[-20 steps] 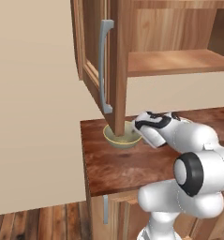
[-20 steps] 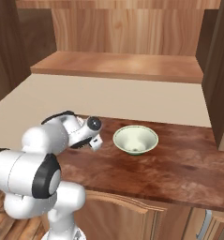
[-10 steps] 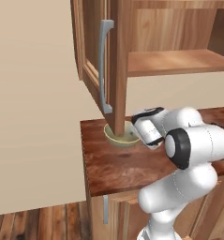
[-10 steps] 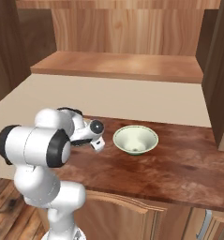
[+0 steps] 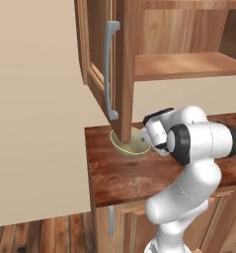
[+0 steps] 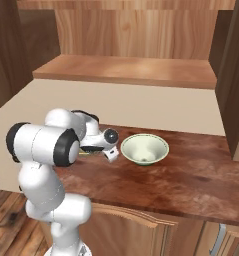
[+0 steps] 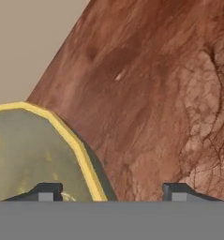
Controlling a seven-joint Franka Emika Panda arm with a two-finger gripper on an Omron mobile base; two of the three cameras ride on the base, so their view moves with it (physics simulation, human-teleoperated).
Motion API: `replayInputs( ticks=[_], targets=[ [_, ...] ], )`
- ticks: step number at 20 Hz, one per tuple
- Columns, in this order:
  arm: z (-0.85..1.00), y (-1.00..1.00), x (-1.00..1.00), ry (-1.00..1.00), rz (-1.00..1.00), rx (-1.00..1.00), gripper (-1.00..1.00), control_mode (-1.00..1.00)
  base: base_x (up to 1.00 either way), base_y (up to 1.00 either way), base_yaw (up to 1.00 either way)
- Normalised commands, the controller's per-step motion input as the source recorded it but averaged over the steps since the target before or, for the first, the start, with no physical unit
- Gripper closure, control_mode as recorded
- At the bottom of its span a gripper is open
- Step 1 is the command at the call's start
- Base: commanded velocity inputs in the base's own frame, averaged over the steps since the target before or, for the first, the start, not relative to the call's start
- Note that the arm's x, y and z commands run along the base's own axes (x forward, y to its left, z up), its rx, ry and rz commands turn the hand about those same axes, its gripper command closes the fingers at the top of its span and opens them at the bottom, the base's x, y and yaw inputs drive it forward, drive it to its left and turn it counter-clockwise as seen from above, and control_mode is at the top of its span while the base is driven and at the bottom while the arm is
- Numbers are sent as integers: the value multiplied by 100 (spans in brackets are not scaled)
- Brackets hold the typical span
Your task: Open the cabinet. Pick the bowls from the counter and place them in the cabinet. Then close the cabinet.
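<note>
Bowls sat on the counter (image 6: 191, 175) as you looked along the gripper (image 7: 111, 190): its two dark fingertips (image 7: 45, 191) stood spread apart, one over the inside of a yellow-rimmed olive bowl (image 7: 33, 154), the other over bare wood beyond the rim, so the rim lay between them. You could not tell from that close view whether either tip touched the bowl.

From your right base camera, the gripper (image 6: 110, 154) pointed down at the counter beside the white arm (image 6: 51, 145), with a sliver of the olive bowl's rim (image 6: 86, 153) just visible under the hand. The pale white-green bowl (image 6: 144, 149) stood upright just beside the gripper, near the middle of the reddish-brown slab.

From your left base camera, a pale bowl (image 5: 132, 146) rested at the counter's back left corner, partly hidden by the open door (image 5: 120, 64) of the cabinet (image 5: 183, 64), whose grey bar handle (image 5: 108, 69) hung vertical. Both doors stood open, and the wooden shelf (image 6: 126, 71) inside lay bare above the beige wall.
</note>
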Motion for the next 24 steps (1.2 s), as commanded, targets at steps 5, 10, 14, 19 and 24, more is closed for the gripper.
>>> replayInputs(
  ticks=[5, 10, 14, 19, 24],
  targets=[
    [-14, 15, -15, -1, 0, 0, 100, -100, 0, 0, 0],
    [9, 32, -54, -15, 0, -1, 100, -100, 0, 0, 0],
    [52, 35, -47, -7, -1, -7, 100, -100, 0, 0, 0],
    [80, 24, -8, 11, -9, -17, 100, -100, 0, 0, 0],
    [100, 3, 12, 26, -2, -22, 100, -100, 0, 0, 0]
  ],
)
